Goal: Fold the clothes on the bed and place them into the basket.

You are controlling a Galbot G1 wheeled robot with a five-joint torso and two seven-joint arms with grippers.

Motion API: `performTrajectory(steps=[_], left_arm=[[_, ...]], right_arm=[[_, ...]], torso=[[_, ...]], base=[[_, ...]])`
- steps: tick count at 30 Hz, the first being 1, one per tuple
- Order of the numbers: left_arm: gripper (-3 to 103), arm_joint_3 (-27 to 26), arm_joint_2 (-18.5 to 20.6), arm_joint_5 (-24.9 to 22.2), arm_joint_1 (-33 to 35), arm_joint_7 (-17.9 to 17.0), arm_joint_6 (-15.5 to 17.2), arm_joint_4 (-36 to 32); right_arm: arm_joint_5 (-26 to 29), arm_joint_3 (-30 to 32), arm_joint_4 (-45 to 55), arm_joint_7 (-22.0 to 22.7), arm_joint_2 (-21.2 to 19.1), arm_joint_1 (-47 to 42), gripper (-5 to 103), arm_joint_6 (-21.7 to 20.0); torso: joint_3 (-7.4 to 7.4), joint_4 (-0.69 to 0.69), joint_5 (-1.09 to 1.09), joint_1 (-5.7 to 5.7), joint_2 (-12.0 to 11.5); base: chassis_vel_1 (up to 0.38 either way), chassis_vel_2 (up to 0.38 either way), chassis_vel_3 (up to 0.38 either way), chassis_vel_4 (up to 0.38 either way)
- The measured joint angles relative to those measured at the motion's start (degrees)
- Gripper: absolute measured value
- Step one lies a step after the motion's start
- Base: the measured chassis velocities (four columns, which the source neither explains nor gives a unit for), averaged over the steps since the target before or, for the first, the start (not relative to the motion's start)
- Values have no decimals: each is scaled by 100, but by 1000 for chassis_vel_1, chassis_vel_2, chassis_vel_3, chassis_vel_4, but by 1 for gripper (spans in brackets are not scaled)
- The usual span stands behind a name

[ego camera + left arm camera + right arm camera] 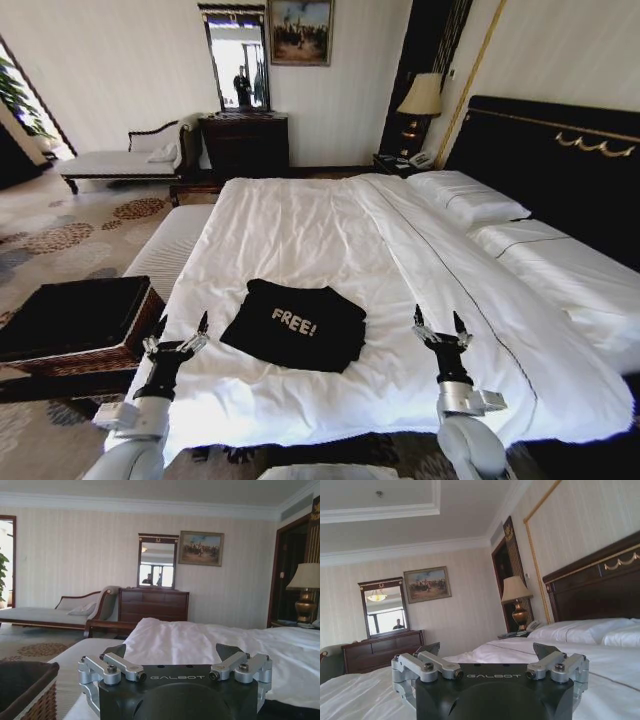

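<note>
Both pincers I hold released over the bed's (300,230) near side: left pincer (181,334), right pincer (440,327). Between them lies the folded shirt (295,325); the basket (75,325) sits beside the bed's left corner.

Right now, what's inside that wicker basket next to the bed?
The basket sits left of the bed, and its visible interior shows just black lining. The folded black T-shirt lies on the sheets between the open left gripper and open right gripper.

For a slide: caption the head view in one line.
Folded black shirt on the bed, open left hand and right hand flanking it, basket at left.
</note>
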Motion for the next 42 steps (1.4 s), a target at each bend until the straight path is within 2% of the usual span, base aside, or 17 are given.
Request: performTrajectory(steps=[1, 2, 4, 7, 8, 10, 11, 14, 15, 16, 20, 21, 24, 29, 37, 38, 42], left_arm=[[100, -61, 0, 23, 38, -30, 19, 56], [100, -61, 0, 23, 38, -30, 19, 56], [100, -152, -4, 39, 105, -54, 31, 121], [100, -300, -38, 89, 184, -106, 36, 267], [100, -300, -38, 89, 184, -106, 36, 267], [100, -422, -89, 49, 261, -124, 25, 317], [100, -422, -89, 49, 261, -124, 25, 317], [100, -548, -149, -196, 418, -101, -19, 178], [100, -577, -162, -259, 457, -86, -30, 109], [100, -577, -162, -259, 457, -86, -30, 109], [100, -724, -186, -326, 516, -62, -56, -134], [100, -724, -186, -326, 516, -62, -56, -134], [100, -765, -191, -326, 471, -63, -54, -170], [100, -822, -171, -349, 435, -66, -55, -92], [100, -891, -70, -436, 337, -77, -36, -7], [100, -891, -59, -438, 321, -80, -30, 7], [100, -880, -45, -440, 280, -91, -14, 57]], right_arm=[[312, -135, 12, 122, -110, 98, 100, -167], [312, -135, 12, 122, -110, 98, 100, -167], [1063, -391, 96, 378, -372, 325, 100, -516], [2354, -801, 182, 1012, -870, 801, 100, -1163], [2354, -801, 182, 1012, -870, 801, 100, -1163], [3191, -1129, 36, 1431, -1228, 1292, 100, -1577], [3191, -1129, 36, 1431, -1228, 1292, 100, -1577], [3874, -1475, -386, 1601, -1465, 1910, 100, -1908], [4127, -1575, -523, 1744, -1490, 2151, 100, -2075], [4127, -1575, -523, 1744, -1490, 2151, 100, -2075], [5039, -1941, -1020, 2404, -1362, 3140, 100, -2715], [5039, -1941, -1020, 2404, -1362, 3140, 100, -2715], [5663, -2087, -1259, 3071, -1092, 3646, 100, -3249], [5747, -2237, -1582, 3506, -805, 3905, 100, -3492], [5713, -2266, -1763, 3598, -589, 3912, 100, -3582], [5703, -2272, -1767, 3587, -564, 3902, 103, -3591], [5639, -2317, -1810, 3542, -499, 3894, 90, -3614]], torso=[[0, 0, 0, 0, 0], [0, 0, 0, 0, 0], [0, 1, 0, 0, 0], [1, 3, 0, 3, -1], [1, 3, 0, 3, -1], [2, 3, -1, 5, -1], [2, 3, -1, 5, -1], [1, 0, 0, 4, -1], [1, 0, 0, 4, -1], [1, 0, 0, 4, -1], [2, 4, 1, 4, -1], [2, 4, 1, 4, -1], [2, 1, -1, 5, -1], [1, 2, -1, 4, -1], [1, 0, -1, 4, -1], [1, 0, 0, 4, -1], [1, 1, -1, 4, -1]], base=[[0, 0, 0, 0], [0, 0, 0, 0], [0, 0, 0, 0], [0, 0, 0, 0], [0, 0, 0, 0], [0, 0, 0, 0], [0, 0, 0, 0], [0, 0, 0, 0], [0, 0, 0, 0], [0, 0, 0, 0], [0, 0, 0, 0], [0, 0, 0, 0], [0, 0, 0, 0], [0, 0, 0, 0], [0, 0, 0, 0], [0, 0, 0, 0], [0, 0, 0, 0]])
